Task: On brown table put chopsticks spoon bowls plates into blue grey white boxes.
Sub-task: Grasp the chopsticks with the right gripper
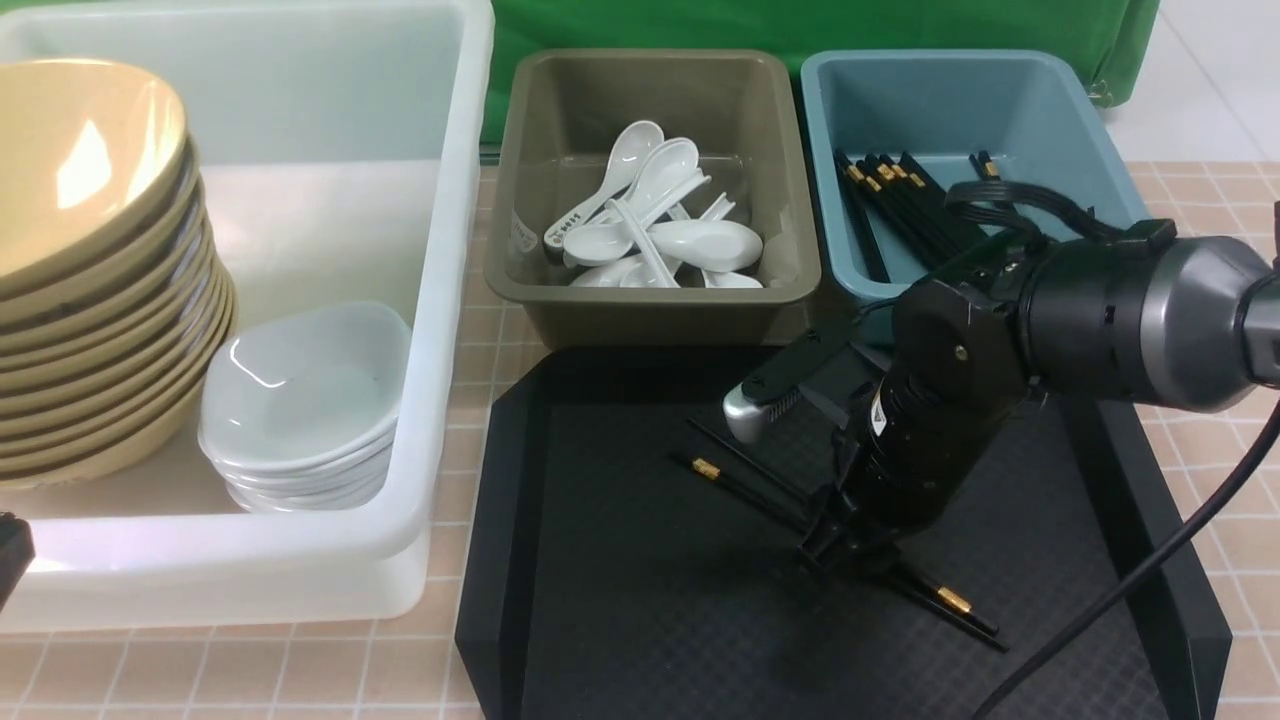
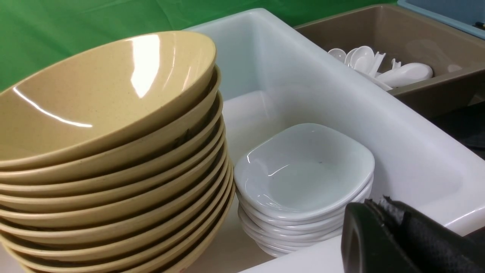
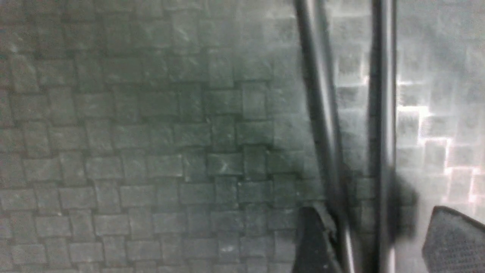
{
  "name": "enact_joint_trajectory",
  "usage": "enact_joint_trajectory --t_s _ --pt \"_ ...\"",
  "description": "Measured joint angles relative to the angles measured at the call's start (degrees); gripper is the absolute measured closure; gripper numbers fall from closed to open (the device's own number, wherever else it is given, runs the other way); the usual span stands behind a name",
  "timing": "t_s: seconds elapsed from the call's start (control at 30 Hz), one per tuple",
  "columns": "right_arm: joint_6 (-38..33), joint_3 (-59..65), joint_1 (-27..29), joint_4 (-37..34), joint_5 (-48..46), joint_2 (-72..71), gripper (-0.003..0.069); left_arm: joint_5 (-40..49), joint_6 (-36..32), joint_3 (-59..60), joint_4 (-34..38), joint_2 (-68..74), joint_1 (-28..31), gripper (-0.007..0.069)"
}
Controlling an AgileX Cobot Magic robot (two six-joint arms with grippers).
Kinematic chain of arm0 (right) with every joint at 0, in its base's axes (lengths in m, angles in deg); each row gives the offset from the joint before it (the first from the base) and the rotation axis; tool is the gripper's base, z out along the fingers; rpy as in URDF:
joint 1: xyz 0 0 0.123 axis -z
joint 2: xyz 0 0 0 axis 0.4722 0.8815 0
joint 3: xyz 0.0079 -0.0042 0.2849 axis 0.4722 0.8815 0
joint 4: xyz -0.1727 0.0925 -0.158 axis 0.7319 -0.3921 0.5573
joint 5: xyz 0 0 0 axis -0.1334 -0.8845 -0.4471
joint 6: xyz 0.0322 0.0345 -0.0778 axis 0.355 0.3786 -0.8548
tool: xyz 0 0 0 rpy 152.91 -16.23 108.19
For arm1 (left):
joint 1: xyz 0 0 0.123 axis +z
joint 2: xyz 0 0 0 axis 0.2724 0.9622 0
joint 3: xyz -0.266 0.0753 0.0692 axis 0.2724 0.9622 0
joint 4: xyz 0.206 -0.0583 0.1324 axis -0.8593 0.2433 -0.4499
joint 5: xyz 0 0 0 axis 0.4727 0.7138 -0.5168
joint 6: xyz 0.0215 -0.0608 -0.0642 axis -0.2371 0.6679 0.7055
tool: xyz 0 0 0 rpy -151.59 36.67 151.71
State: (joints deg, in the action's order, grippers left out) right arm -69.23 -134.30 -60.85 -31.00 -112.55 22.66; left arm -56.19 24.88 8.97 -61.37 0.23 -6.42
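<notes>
Two black chopsticks point(image 1: 740, 485) with gold bands lie side by side on the black tray point(image 1: 620, 620). My right gripper point(image 1: 840, 545) points down onto them, open. In the right wrist view both chopsticks point(image 3: 380, 113) run between its spread fingers point(image 3: 451, 242); one stick lies against the other finger. The blue box point(image 1: 1090, 110) holds several chopsticks point(image 1: 900, 200). White spoons point(image 1: 650, 240) fill the grey box point(image 1: 520, 270). In the white box point(image 1: 440, 300) stand a stack of tan bowls point(image 1: 90, 300) and a stack of white plates point(image 1: 300, 400). My left gripper point(image 2: 382, 212) is shut and empty at that box's near rim.
The grey and blue boxes stand behind the tray, and the white box to its left, on the tiled brown table point(image 1: 300, 670). A green cloth point(image 1: 800, 25) hangs at the back. The right arm's cable point(image 1: 1150, 580) crosses the tray's right wall. The tray has raised sides.
</notes>
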Motion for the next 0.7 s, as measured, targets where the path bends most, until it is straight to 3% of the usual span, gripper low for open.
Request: enact_joint_trajectory --t_s 0.2,0.33,0.4,0.53,0.6,0.7 --pt "-0.2 -0.5 0.0 -0.7 0.3 1.2 0.0317 0.0 0.0 0.0 0.0 0.0 0.0 0.0631" --pt "-1.8 -0.7 0.0 -0.9 0.7 1.5 0.0484 0.0 0.0 0.0 0.0 0.0 0.0 0.0631" --pt "-1.9 -0.7 0.0 -0.9 0.6 1.2 0.0522 0.0 0.0 0.0 0.0 0.0 0.0 0.0631" --pt "-3.1 -0.4 0.0 -0.9 -0.4 -0.1 0.0522 0.0 0.0 0.0 0.0 0.0 0.0 0.0631" --pt "-3.2 -0.1 0.0 -0.8 -0.8 -2.7 0.0588 0.0 0.0 0.0 0.0 0.0 0.0 0.0631" --pt "-3.3 -0.1 0.0 -0.8 -0.9 -7.2 0.0621 0.0 0.0 0.0 0.0 0.0 0.0 0.0631"
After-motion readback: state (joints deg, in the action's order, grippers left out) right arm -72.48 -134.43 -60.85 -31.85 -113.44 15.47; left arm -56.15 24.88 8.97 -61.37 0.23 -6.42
